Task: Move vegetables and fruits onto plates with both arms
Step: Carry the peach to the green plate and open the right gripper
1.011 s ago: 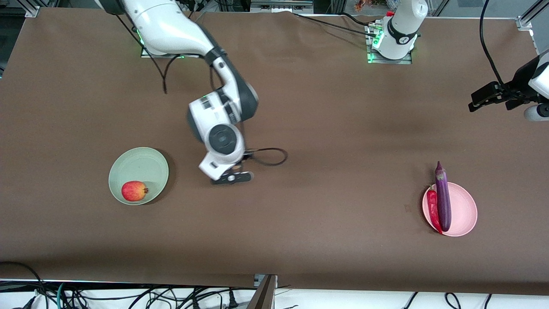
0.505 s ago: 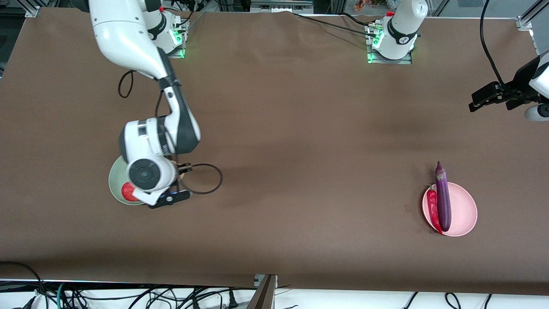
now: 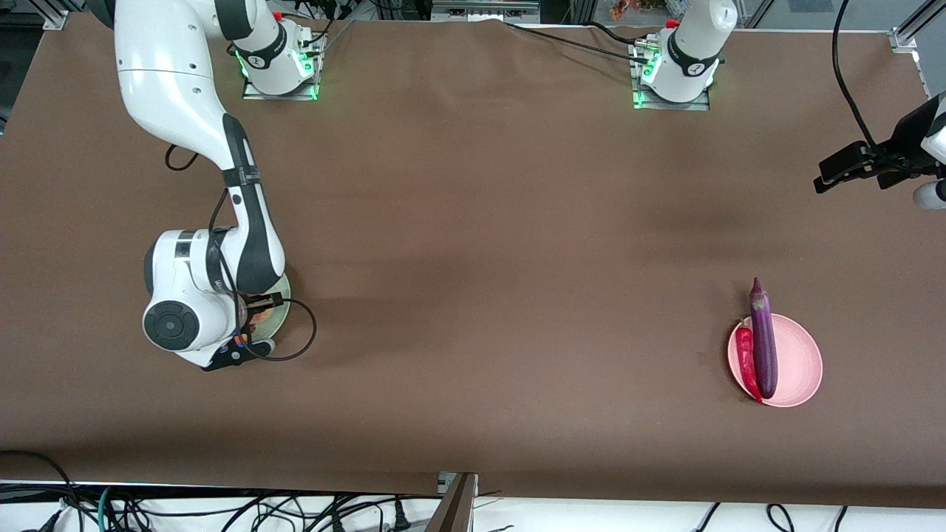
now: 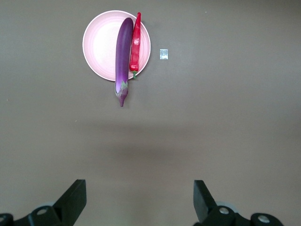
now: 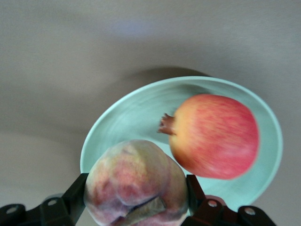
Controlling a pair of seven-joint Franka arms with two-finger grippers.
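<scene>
Step in hand: placing the last fruit. The right pincer, clamped on the peach, hangs over the green plate at the pomegranate's two o'clock. Next: lower clear of it, release.

The left pincer waits, spread wide and empty; the eggplant and chili lie on the pink plate.

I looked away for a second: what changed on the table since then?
The right gripper, shut on the peach, swung from mid-table to over the green plate holding the pomegranate. Left gripper, eggplant, chili and pink plate barely moved.
</scene>
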